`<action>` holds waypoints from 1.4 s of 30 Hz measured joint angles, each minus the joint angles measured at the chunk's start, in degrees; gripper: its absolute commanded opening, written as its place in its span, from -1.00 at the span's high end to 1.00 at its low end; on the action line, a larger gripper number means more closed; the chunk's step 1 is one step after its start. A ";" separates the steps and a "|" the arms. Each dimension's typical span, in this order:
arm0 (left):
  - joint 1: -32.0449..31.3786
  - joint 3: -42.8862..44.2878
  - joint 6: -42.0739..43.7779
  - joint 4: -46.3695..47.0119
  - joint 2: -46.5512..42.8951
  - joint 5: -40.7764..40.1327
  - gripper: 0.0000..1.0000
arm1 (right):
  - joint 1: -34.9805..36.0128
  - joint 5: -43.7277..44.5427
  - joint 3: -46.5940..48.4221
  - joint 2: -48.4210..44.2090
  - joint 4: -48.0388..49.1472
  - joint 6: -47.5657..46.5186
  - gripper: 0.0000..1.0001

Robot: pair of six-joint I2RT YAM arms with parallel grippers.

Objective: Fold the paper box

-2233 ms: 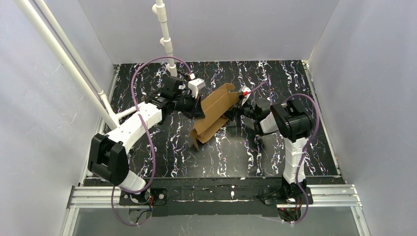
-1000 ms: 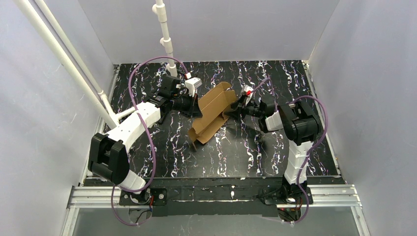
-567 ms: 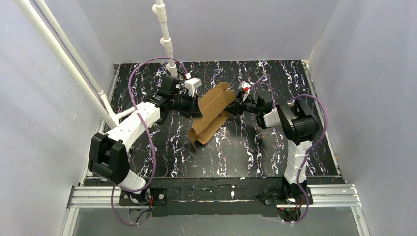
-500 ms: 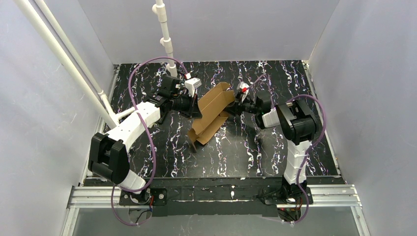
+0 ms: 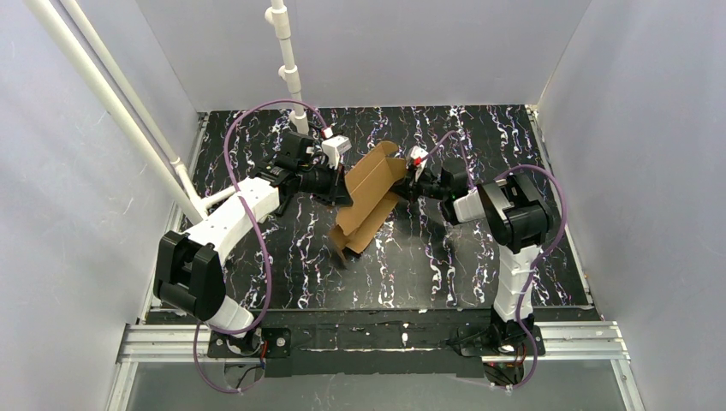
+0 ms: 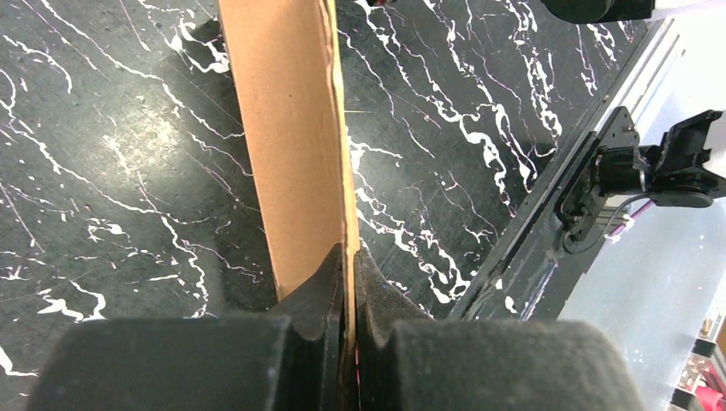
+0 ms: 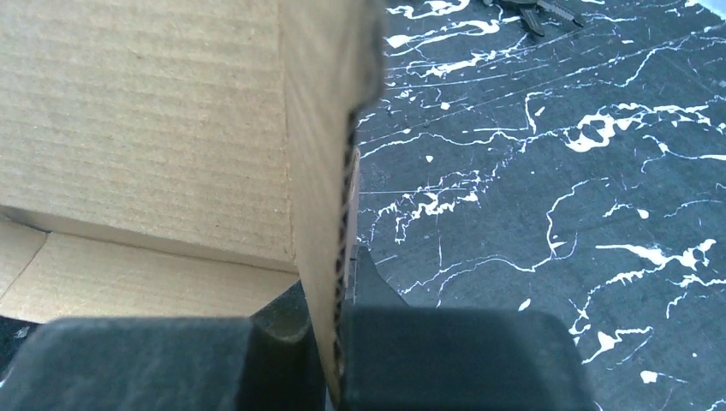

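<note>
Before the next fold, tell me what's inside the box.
Only bare cardboard shows inside the box: a wall and a floor panel, nothing lying there. The right end effector hides the near part.

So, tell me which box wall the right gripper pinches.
The paper box wall nearest the right arm; the right gripper is shut on it. The left gripper pinches the opposite wall.

The middle of the table (image 5: pixel 428 274) is blocked by the paper box (image 5: pixel 370 199), pinched between the left gripper (image 5: pixel 345 193) and right gripper (image 5: pixel 405 187). Room is found along the near edge and far right corner.
</note>
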 measured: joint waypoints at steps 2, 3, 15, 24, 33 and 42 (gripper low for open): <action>-0.07 0.00 -0.63 0.22 0.00 0.17 1.00 | 0.07 0.72 -0.09 -0.24 -0.20 -0.39 0.97; -0.07 0.00 -1.31 0.35 0.00 0.28 1.00 | 0.13 1.53 -0.44 -0.70 -0.52 -0.55 0.97; 1.01 0.66 -9.38 1.22 -1.60 0.00 0.04 | 0.59 12.20 19.30 -8.98 -52.87 -14.67 0.97; 2.86 -8.13 -13.60 5.18 -7.06 -4.00 -0.47 | 0.57 23.54 25.09 -10.58 -89.37 -24.92 0.76; 4.52 -23.10 -20.94 12.63 -26.21 -8.46 -0.65 | 0.59 32.50 27.21 -10.16 -102.40 -26.25 0.18; 4.72 -41.70 -35.76 19.80 -37.53 -8.28 -0.62 | 0.59 34.75 25.40 -10.29 -102.05 -25.94 0.04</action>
